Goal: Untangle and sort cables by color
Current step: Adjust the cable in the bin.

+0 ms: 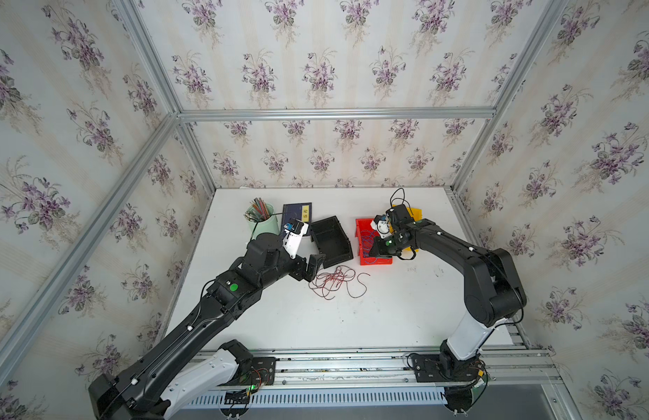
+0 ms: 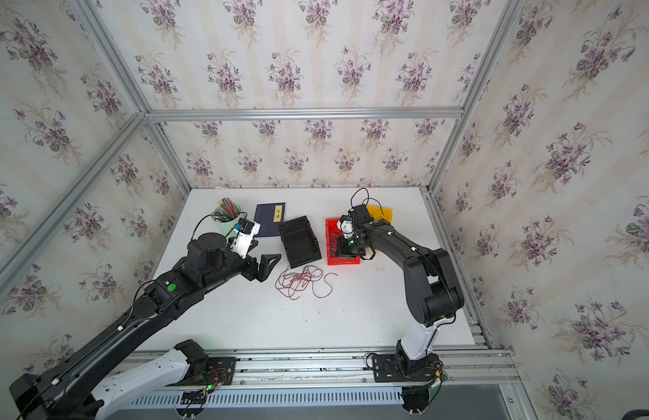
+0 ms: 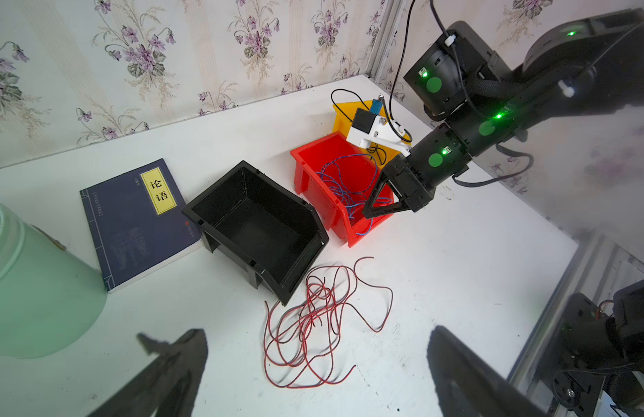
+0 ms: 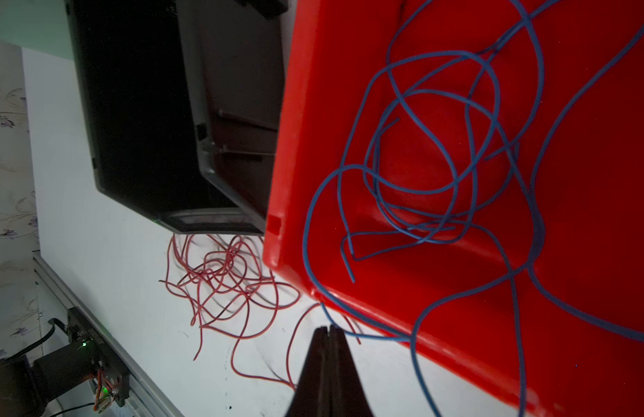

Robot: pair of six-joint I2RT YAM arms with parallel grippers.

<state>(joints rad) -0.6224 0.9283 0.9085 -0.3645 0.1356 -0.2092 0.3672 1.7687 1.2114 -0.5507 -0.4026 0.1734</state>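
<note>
**Blue in the red bin, red loose on the table**

The cables are thin, light and springy. We judge they will flop, snag on each other and slip out of a loose pinch. The best hold is on 1 strand at a free end or an outer loop, clear of the knot, drawn out slowly.

The blue cables (image 3: 340,191) lie curled in the red bin (image 3: 320,155), with 1 loop hanging over its low front lip. The red cables (image 1: 335,282) sit in a loose tangle on the table (image 1: 388,320), just in front of the black bin (image 3: 219,205), which looks empty.

The right gripper (image 4: 327,330) is clenched, its jaws pressed together at that front lip. In the right wrist view a blue strand crosses right at the tips. We cannot tell whether it is pinched or only passing behind. The left gripper (image 3: 313,330) hangs above the red tangle with its jaws spread wide, holding and touching nothing.
</note>
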